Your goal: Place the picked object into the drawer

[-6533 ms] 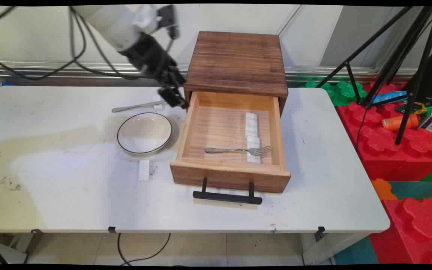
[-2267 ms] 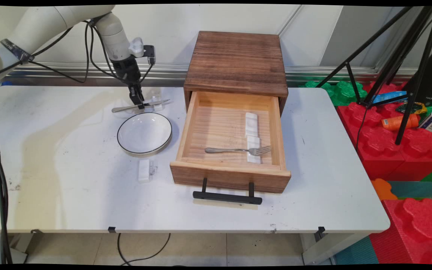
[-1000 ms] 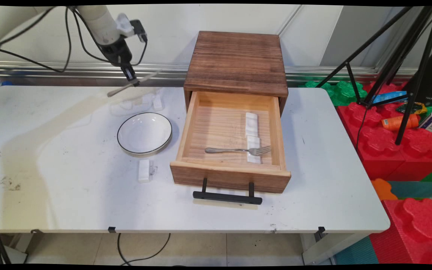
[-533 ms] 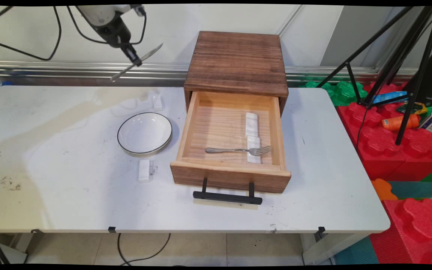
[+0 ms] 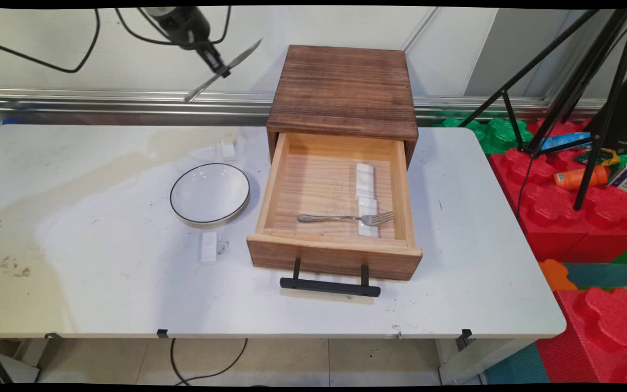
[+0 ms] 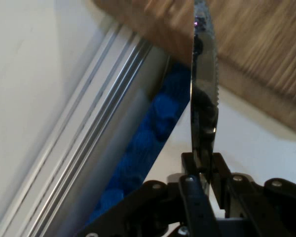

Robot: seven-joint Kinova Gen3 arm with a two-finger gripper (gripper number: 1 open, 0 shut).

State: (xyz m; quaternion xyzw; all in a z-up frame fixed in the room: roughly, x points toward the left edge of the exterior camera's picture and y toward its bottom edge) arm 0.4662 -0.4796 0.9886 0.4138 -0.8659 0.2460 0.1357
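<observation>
- The tabletop (image 5: 90, 283) is white, with a brownish shadow across its left part.
- The hand (image 5: 219, 68) is high above the tabletop's far edge, near the top of the main view, clamped on a knife (image 5: 222, 71).
- In the main view the knife hangs in the air, tilted, its handle pointing down-left and its blade up-right toward the cabinet (image 5: 343, 90).
- In the hand view the fingers (image 6: 191, 174) pinch the knife (image 6: 204, 98) from both sides, and the serrated blade rises straight up from them.
- A white bowl (image 5: 210, 193) with a dark rim sits on the tabletop, just left of the drawer (image 5: 335, 256).
- 1 small white block (image 5: 228, 148) lies beyond the bowl, and another white block (image 5: 209, 247) lies on its near side.
- The wooden cabinet stands at the tabletop's far side, and its drawer is pulled out toward the camera.
- A black handle (image 5: 330, 286) runs along the drawer's front.
- A fork (image 5: 346, 219) lies inside the drawer, tines pointing right.
- The tines rest on the nearer of 2 white pads (image 5: 365, 181) in the drawer's right half.
</observation>
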